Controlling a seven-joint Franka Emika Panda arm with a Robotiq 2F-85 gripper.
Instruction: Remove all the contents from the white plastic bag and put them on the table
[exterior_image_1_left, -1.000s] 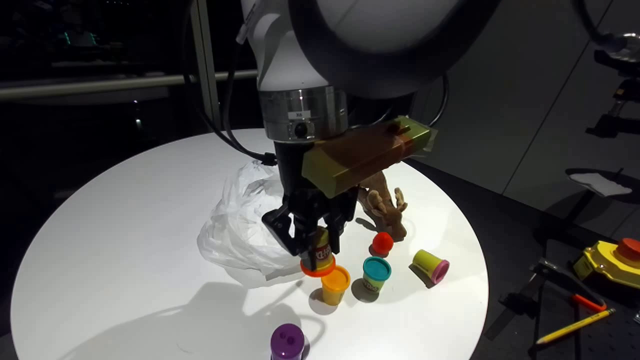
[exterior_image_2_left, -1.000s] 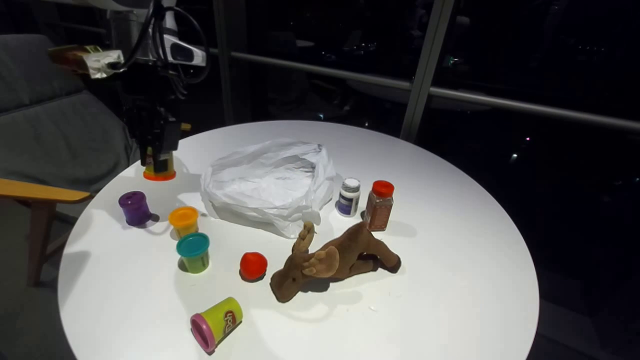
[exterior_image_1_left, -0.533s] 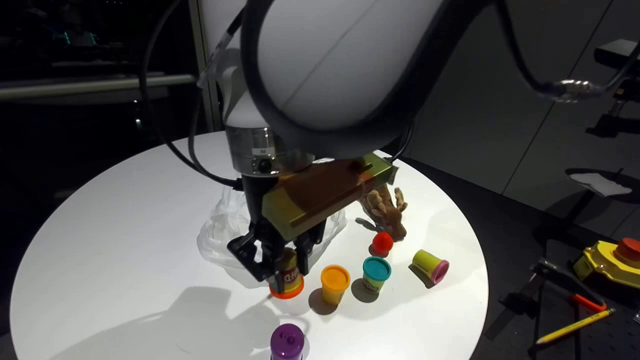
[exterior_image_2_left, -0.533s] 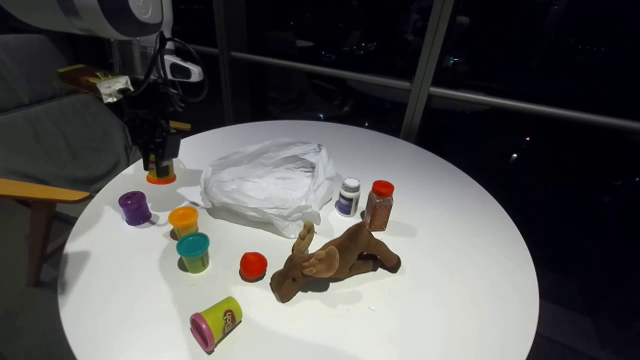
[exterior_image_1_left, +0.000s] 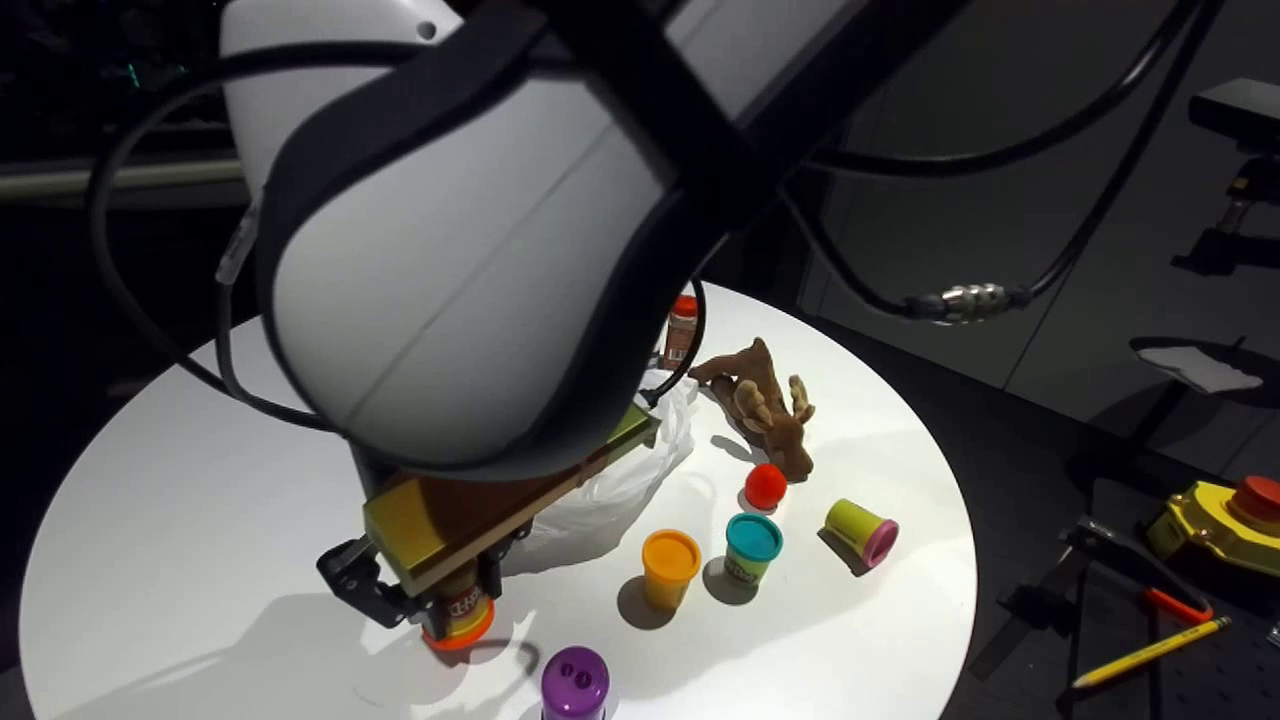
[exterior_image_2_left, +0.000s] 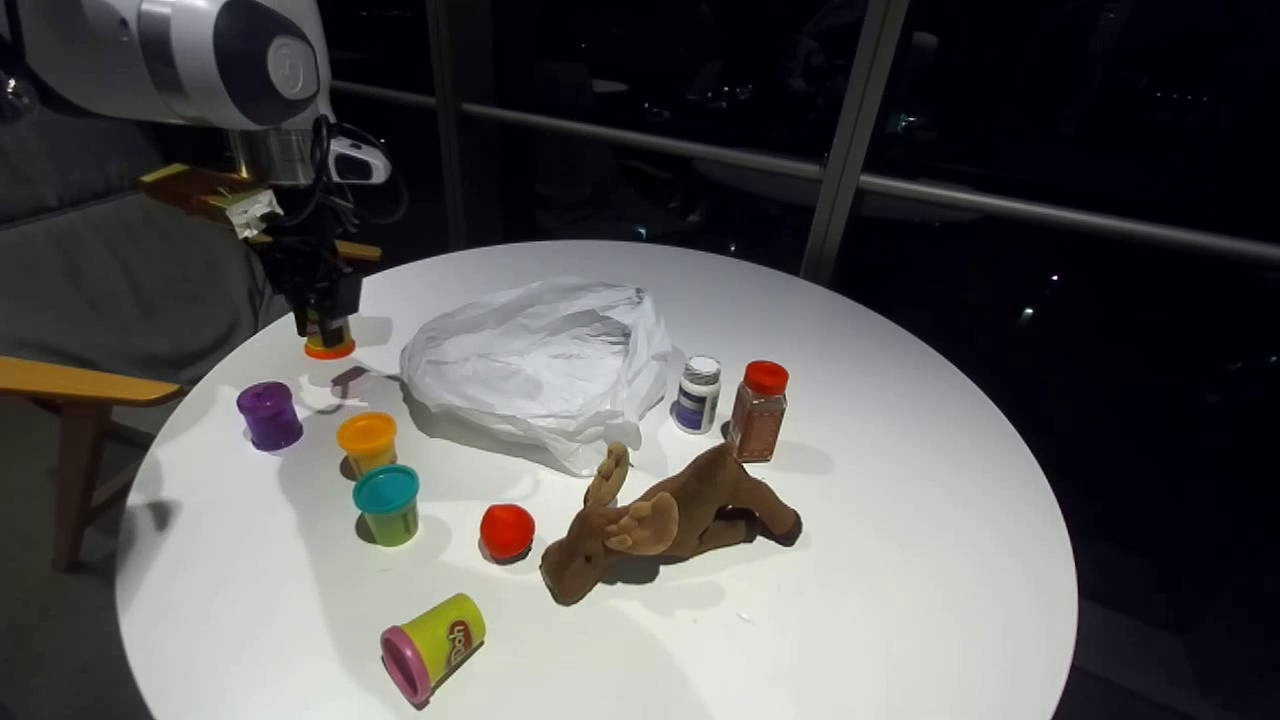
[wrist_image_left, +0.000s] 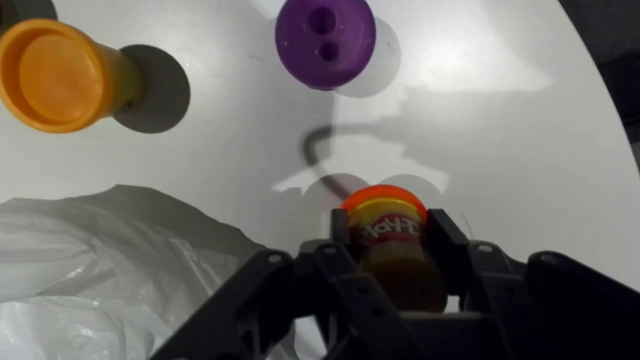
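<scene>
White plastic bag (exterior_image_2_left: 530, 375) sits crumpled on the table (exterior_image_2_left: 900, 520). Gripper (wrist_image_left: 387, 224), jaws partway apart, pinches the orange-lidded tub (wrist_image_left: 389, 212) (lid down). Can't quite tell if it touches the table.

In my wrist view I read "lay-D" on the red-orange-lidded tub (wrist_image_left: 392, 240); an exterior view gives "Doh" on the pink-lidded tub (exterior_image_2_left: 434, 646).

The bag (exterior_image_2_left: 535, 370) is thin, crinkled, shiny plastic, the desk (exterior_image_2_left: 900, 530) smooth and softly glossy, the purple tub (wrist_image_left: 320, 67) glossy plastic, the moose (exterior_image_2_left: 690, 505) matt plush
</scene>
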